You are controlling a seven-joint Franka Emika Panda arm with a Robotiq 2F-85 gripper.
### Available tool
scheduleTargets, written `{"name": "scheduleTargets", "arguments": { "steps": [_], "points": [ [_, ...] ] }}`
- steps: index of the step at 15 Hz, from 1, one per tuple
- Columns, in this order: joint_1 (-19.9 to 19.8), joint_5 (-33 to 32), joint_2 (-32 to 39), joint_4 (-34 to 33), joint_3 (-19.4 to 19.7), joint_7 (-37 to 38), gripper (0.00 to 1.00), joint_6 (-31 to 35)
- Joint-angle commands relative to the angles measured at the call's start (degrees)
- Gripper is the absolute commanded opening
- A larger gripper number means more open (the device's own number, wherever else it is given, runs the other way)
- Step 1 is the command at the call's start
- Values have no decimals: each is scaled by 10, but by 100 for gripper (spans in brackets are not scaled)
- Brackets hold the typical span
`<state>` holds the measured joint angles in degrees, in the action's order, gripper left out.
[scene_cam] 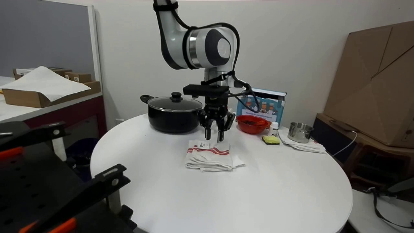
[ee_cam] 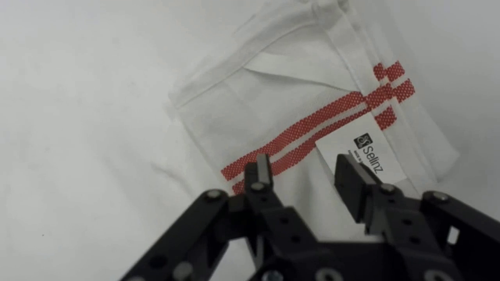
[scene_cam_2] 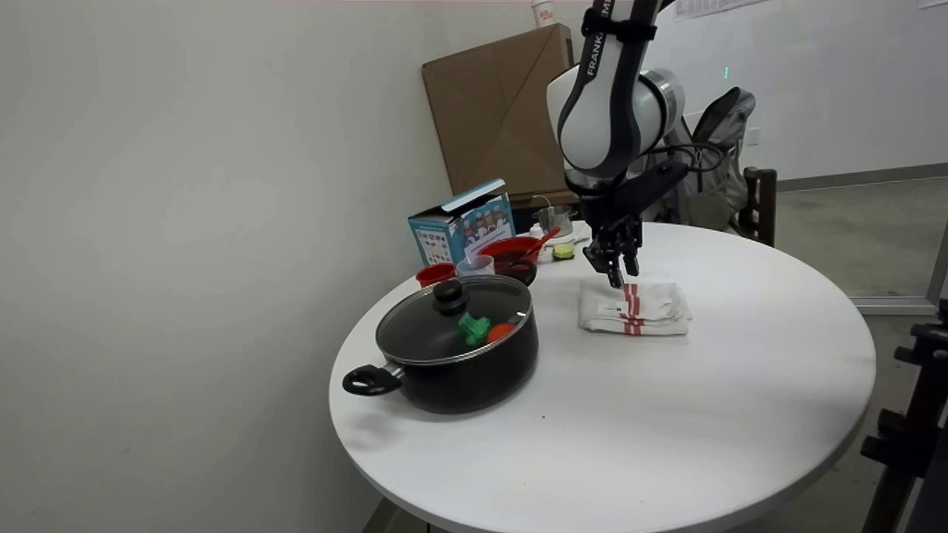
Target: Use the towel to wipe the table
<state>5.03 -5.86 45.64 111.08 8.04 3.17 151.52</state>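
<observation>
Release, apparently, with fingers (ee_cam: 349, 189) spread over towel (scene_cam: 212, 159) right of pot (scene_cam: 173, 120); next, leave towel, move over to pot.

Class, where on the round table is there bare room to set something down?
The widest free patch runs from the striped towel to the table rim opposite the blue box. A narrower gap lies between towel and black pot. It is crowded beside the box: red bowl, bottle, sponge and metal cup. The open pincer hangs over the towel.
</observation>
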Motion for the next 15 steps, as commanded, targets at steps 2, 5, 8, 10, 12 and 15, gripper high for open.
{"name": "scheduleTargets", "arguments": {
  "steps": [2,5,8,10,12,15],
  "points": [
    [-25,7,-19,28,-49,-29,87,-6],
    [2,0,-48,100,-52,2,100,42],
    [27,2,-93,183,-56,24,100,89],
    [34,5,-134,240,-61,29,100,106],
    [52,3,-177,290,-51,50,100,124],
    [65,-5,-244,330,-41,61,100,116]
  ]
}}
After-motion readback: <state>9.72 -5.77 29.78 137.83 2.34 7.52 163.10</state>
